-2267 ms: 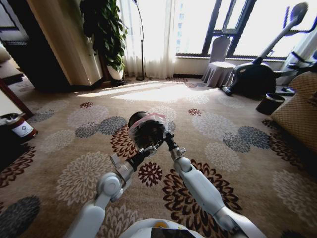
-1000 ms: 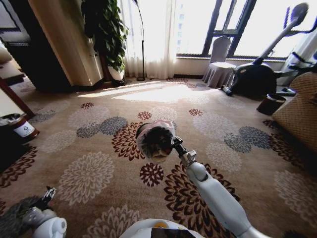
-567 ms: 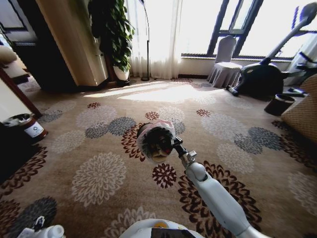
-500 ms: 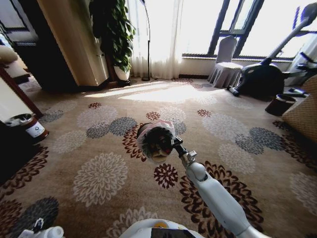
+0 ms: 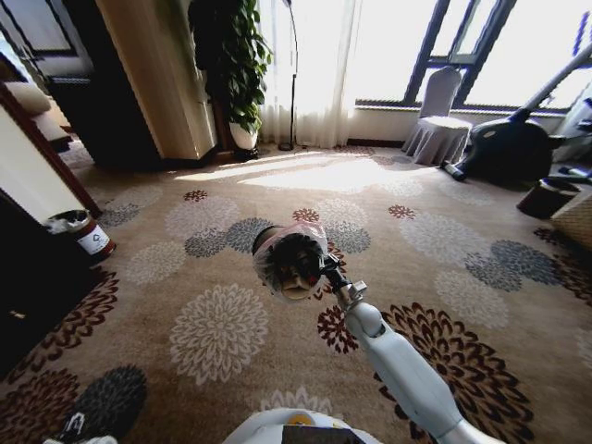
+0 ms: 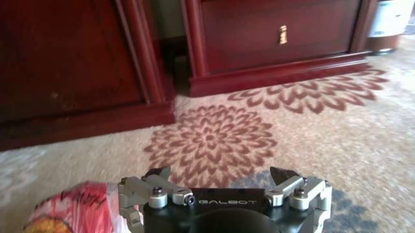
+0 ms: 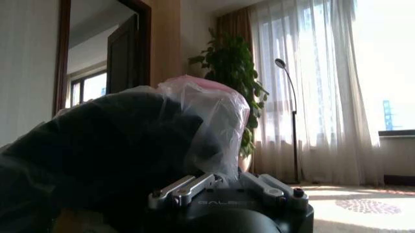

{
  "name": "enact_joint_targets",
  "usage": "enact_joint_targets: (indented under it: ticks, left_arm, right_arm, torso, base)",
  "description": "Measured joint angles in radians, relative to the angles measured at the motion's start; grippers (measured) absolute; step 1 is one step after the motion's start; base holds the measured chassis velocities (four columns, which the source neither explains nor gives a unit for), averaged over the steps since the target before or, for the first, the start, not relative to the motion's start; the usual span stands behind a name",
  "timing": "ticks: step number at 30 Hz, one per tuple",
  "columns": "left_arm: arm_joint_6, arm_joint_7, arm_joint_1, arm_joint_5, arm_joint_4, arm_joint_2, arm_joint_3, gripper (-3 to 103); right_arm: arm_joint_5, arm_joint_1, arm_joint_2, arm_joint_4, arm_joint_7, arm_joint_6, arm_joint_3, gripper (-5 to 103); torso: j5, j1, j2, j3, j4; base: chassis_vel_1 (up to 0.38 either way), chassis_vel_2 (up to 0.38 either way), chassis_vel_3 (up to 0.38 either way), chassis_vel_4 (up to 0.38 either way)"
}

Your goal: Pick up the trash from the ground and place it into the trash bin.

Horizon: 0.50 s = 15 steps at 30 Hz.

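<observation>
The trash bin point(image 5: 289, 261), small, round and dark with a whitish bag bunched over its rim, hangs in the air over the flowered carpet, tipped with its mouth toward the head camera. My right gripper point(image 5: 321, 267) is shut on its rim; the right wrist view has the bin point(image 7: 116, 145) right in front of that gripper point(image 7: 217, 178). My left gripper point(image 6: 219, 174) is open and empty, low over the carpet at the head view's bottom left corner point(image 5: 72, 429). A red and yellow piece of trash point(image 6: 71, 211) lies on the carpet beside one of its fingers.
A larger dark bin with a white label point(image 5: 85, 233) stands at the left by dark wooden furniture point(image 6: 259, 39). At the back are a potted plant point(image 5: 236, 65), a covered chair point(image 5: 442, 125) and an exercise machine point(image 5: 518, 139). Open carpet lies around the held bin.
My left arm has left the bin and dropped to the lower left. The right gripper keeps the bin aloft. The whole head view has shifted, so the camera has turned left.
</observation>
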Motion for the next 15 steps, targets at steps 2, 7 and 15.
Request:
enact_joint_targets:
  ticks: [2,7,15]
  left_arm:
    - [0.022,0.042,0.028,0.006,-0.018,0.009,-0.008,100]
    - [0.052,0.064,0.059,0.007,-0.031,0.006,-0.027,100]
    - [0.055,0.050,0.089,-0.008,-0.040,-0.027,-0.003,100]
  right_arm:
    - [-0.002,-0.006,0.005,-0.005,0.000,0.005,0.003,0]
    - [-0.005,-0.012,0.017,-0.022,0.000,0.017,0.007,0]
    - [-0.009,-0.005,0.034,-0.035,0.000,0.023,0.005,0]
  torso:
    - [-0.0003,0.000,0.000,0.000,0.0002]
    - [-0.0006,0.000,0.000,0.000,0.0008]
    - [-0.0002,-0.001,0.000,0.000,0.0008]
  base:
    - [0.055,-0.141,-0.082,0.128]
    - [0.193,-0.149,-0.180,0.183]
    - [0.269,-0.228,-0.263,0.249]
